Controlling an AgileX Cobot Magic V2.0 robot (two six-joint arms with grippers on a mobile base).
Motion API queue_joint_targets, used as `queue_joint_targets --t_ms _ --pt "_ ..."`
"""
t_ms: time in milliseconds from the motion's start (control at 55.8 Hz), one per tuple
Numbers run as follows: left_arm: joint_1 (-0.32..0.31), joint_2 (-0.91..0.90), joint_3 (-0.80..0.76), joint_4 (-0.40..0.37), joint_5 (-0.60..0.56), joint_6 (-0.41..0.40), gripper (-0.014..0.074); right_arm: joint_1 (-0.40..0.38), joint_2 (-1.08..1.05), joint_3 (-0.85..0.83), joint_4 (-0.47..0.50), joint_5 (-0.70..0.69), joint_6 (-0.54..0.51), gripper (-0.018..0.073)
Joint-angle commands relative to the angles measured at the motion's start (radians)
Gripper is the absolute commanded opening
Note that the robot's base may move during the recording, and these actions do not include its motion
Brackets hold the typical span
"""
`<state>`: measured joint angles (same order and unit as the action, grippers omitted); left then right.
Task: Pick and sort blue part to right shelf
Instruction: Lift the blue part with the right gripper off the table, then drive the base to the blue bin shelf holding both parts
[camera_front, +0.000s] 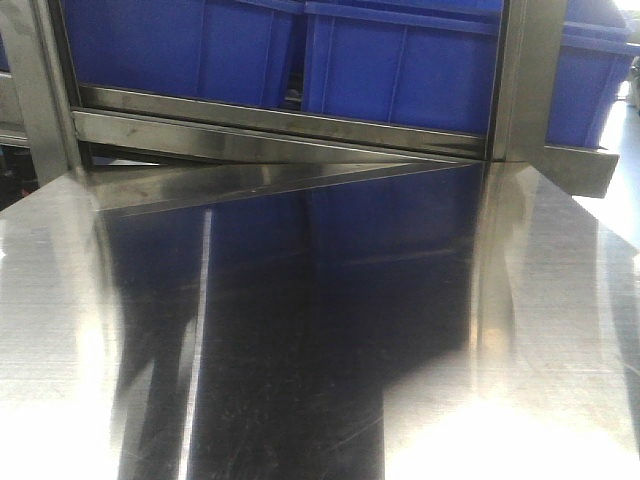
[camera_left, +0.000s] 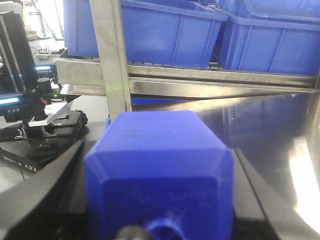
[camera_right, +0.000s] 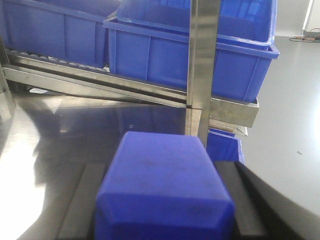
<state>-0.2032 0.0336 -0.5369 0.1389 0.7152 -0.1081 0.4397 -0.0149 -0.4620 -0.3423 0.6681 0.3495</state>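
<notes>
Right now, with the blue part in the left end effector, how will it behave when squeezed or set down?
The blue part looks like rigid moulded plastic, so it probably won't flex in the left end effector. Flat sides suggest it won't roll; set on its small cap, it would likely tip.

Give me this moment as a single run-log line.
left gripper: shut on blue part | right gripper: shut on second blue part | shelf: ahead | parts not yet placed
</notes>
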Motion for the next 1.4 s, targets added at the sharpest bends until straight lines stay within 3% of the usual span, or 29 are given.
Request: queue_joint_targets --t_ms 0,1380 --pt "-0.001 0.015 -0.024 0.006 -0.093 -0.011 0.0335 -0.001 -0.007 -0.024 -0.034 -0.082 -0.011 0.0199" --pt "-0.001 0.033 -0.024 0.007 -0.097 -0.011 0.0335 -0.001 -0.006 -0.024 -0.035 -0.083 -0.011 0.0199"
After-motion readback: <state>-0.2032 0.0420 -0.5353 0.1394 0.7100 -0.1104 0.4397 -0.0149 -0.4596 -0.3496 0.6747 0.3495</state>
